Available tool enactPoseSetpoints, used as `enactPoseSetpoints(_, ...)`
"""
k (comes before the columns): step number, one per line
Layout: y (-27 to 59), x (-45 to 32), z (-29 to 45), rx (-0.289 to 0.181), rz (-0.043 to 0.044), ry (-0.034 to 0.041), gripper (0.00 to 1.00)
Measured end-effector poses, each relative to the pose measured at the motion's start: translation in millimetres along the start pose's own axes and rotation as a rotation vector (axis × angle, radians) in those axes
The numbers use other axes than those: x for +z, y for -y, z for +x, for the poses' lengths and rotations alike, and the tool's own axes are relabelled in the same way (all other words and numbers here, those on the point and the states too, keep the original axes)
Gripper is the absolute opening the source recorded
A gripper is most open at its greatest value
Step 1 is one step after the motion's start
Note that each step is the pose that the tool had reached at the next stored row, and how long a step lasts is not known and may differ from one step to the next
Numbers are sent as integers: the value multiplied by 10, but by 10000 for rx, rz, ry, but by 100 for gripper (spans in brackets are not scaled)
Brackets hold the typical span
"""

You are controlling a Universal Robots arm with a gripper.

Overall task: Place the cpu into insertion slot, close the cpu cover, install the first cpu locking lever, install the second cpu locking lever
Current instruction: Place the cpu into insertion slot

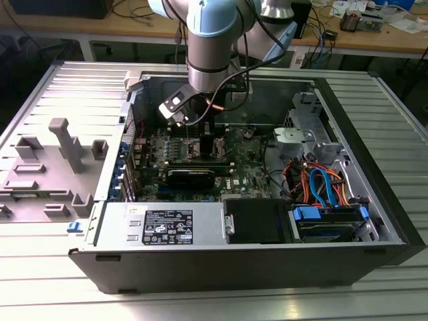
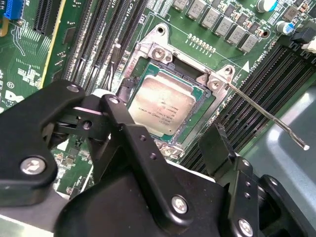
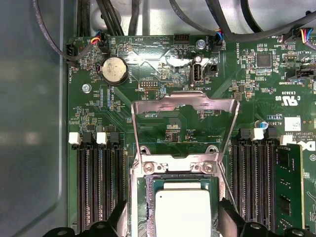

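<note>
1. At upper centre of the exterior view, reaching down into the open computer case (image 1: 200, 267): gripper (image 1: 200, 137), just above the motherboard (image 1: 249, 175).
2. In the second wrist view, spread apart and holding nothing, with black fingers (image 2: 121, 106) flanking the cpu (image 2: 160, 103).
3. Seated flat in the insertion slot (image 2: 148, 49), silver top up.
4. In the first wrist view, tilted up off the slot: cpu cover (image 3: 182, 104), board visible through its window.
5. Jutting free from the slot's corner in the second wrist view: one thin locking lever (image 2: 266, 116).
</note>
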State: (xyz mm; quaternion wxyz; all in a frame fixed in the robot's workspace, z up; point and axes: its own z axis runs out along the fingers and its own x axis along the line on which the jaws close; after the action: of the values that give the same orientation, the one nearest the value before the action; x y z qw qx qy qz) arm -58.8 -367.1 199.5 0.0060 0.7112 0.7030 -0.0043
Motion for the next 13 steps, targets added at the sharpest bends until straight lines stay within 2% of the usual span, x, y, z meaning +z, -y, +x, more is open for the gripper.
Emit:
enactPoseSetpoints(1, 0, 0, 0, 1, 1, 1, 80)
enactPoseSetpoints(2, -1, 0, 0, 2, 0, 0, 73)
enactPoseSetpoints(3, -1, 0, 0, 1, 0, 0, 73)
enactPoseSetpoints(4, -2, 0, 0, 1, 0, 0, 66)
enactPoseSetpoints(9, -3, 0, 0, 1, 1, 0, 66)
enactPoseSetpoints(10, -3, 0, 0, 0, 0, 1, 67)
enactPoseSetpoints(11, -3, 1, 0, 1, 1, 0, 74)
enactPoseSetpoints(13, -3, 1, 0, 1, 0, 0, 74)
